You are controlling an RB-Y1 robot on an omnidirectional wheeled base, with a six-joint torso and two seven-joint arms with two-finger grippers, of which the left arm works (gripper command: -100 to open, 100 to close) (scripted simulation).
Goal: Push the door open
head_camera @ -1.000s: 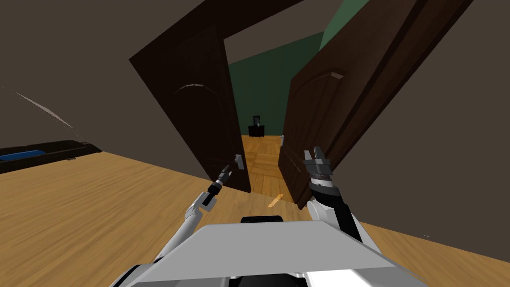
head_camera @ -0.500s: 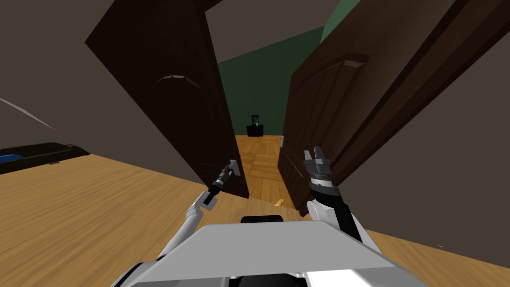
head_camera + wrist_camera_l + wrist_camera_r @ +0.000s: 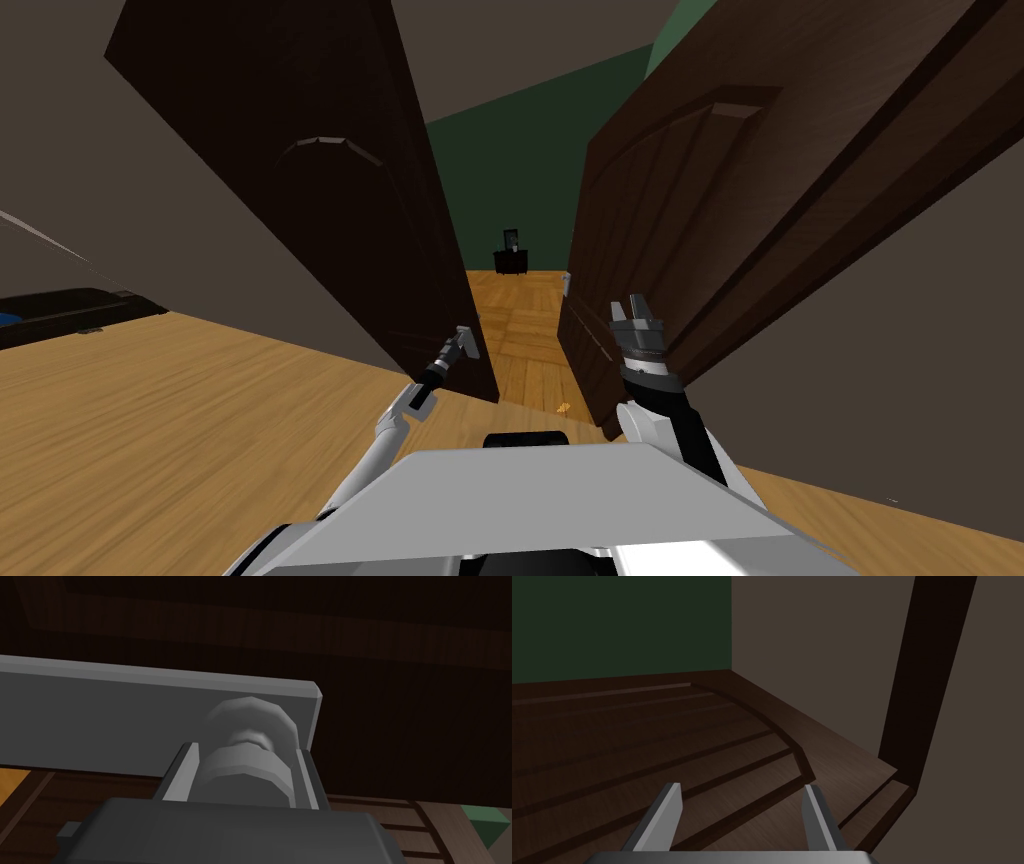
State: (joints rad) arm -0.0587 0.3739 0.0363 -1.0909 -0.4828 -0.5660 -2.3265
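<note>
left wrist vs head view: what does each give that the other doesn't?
Left wrist: the fingers pressing both sides of the grey knob, which sits on a grey plate.
Head: the left door and right door both ajar, the right gripper near the right door, a dark cabinet beyond the gap.
Both: the left gripper at the left door's knob.

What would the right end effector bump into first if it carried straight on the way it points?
The right end effector points at the dark brown door leaf, so it would likely meet that panel first, though how near it is remains unclear.
</note>
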